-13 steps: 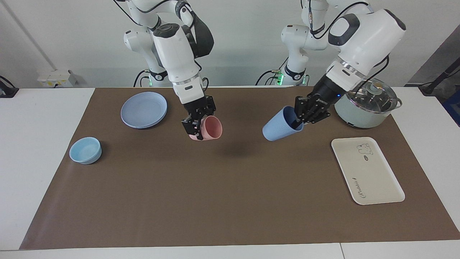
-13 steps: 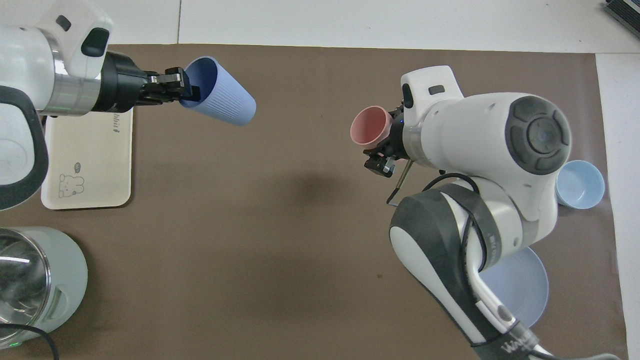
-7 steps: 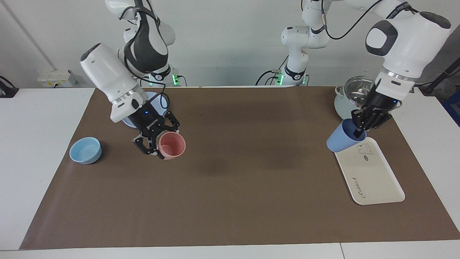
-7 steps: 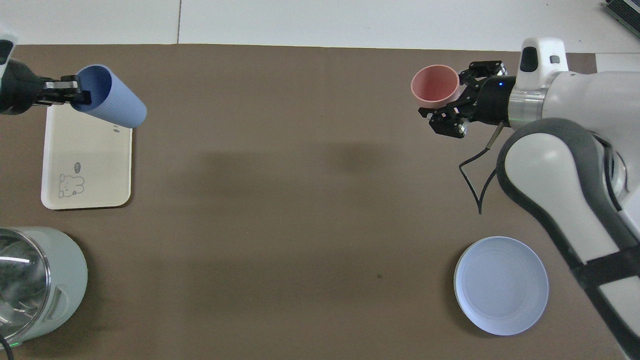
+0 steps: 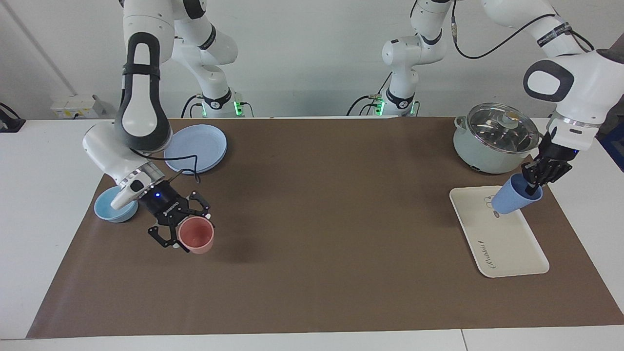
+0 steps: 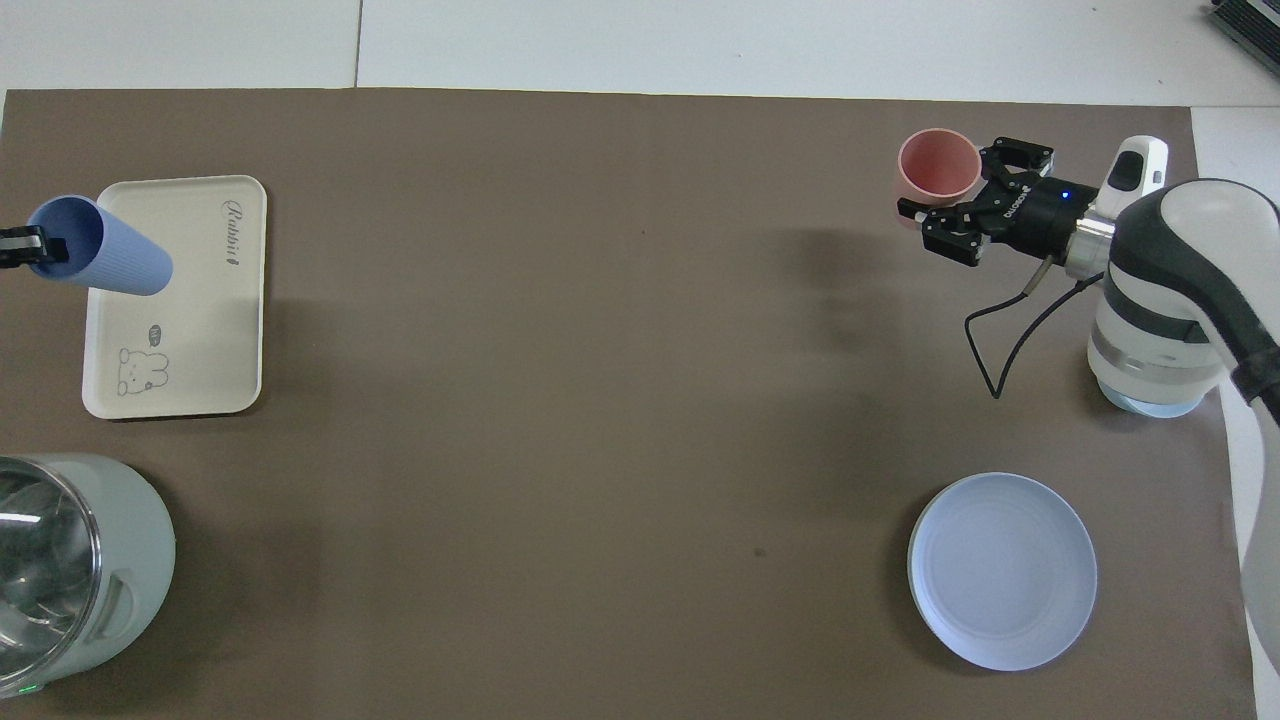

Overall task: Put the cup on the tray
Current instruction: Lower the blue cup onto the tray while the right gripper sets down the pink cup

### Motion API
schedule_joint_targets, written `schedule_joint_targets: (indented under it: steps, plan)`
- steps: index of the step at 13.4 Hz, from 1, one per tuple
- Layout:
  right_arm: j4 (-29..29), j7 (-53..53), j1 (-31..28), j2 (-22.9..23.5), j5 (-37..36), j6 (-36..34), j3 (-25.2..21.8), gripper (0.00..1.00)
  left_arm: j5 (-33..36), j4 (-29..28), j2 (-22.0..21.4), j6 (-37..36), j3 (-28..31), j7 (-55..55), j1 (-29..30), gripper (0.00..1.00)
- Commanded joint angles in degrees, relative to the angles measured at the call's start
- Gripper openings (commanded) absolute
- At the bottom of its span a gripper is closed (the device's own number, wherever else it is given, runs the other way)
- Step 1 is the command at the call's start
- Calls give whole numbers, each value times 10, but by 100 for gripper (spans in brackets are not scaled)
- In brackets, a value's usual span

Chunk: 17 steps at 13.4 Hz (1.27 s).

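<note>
The periwinkle-blue cup point(image 5: 509, 201) point(image 6: 108, 264) hangs tilted, its mouth turned toward the left arm's end of the table. It is over the half of the cream tray point(image 5: 507, 243) point(image 6: 190, 330) that lies farther from the robots. My left gripper point(image 5: 532, 187) point(image 6: 42, 247) is shut on the cup's rim, with one finger inside the mouth. My right gripper point(image 5: 181, 228) point(image 6: 975, 188) holds a salmon-pink tumbler point(image 5: 196, 235) point(image 6: 937, 164). That tumbler is upright, low over the brown mat, beside the light-blue bowl point(image 5: 109, 208).
A pale green pot with a glass lid point(image 5: 497, 141) point(image 6: 70, 570) stands near the tray, nearer to the robots. A round blue plate point(image 5: 196, 147) point(image 6: 1002, 570) lies toward the right arm's end. The right arm partly covers the bowl.
The left gripper has carried the cup from over the mat's middle to over the tray. The right gripper has swung the pink tumbler toward the right arm's end and lower, beside the bowl.
</note>
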Motion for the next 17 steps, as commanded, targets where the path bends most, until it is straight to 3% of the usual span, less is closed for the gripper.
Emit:
schedule_joint_targets:
  steps: [1,5,8,12,14,16,17]
  plan:
    - [4,-139,-61,43,74,-68,7,0,15,-21,24,62,-7,5,15,0]
    - [-21,-211,-99,54,101,-106,8,0,15,-19,72,115,-8,7,36,0]
    - [-51,-265,-106,63,198,-133,8,0,15,-19,91,134,-7,7,41,0]
    - [-66,-271,-111,60,202,-131,7,0,15,-13,100,148,-8,6,46,0]
    - [-75,-277,-111,58,202,-126,7,0,15,-5,105,147,-8,6,45,31]
    - [-80,-284,-113,55,202,-126,7,0,15,5,107,145,-7,6,44,84]
    - [-81,-293,-113,55,202,-125,6,37,15,15,108,139,-7,5,44,100]
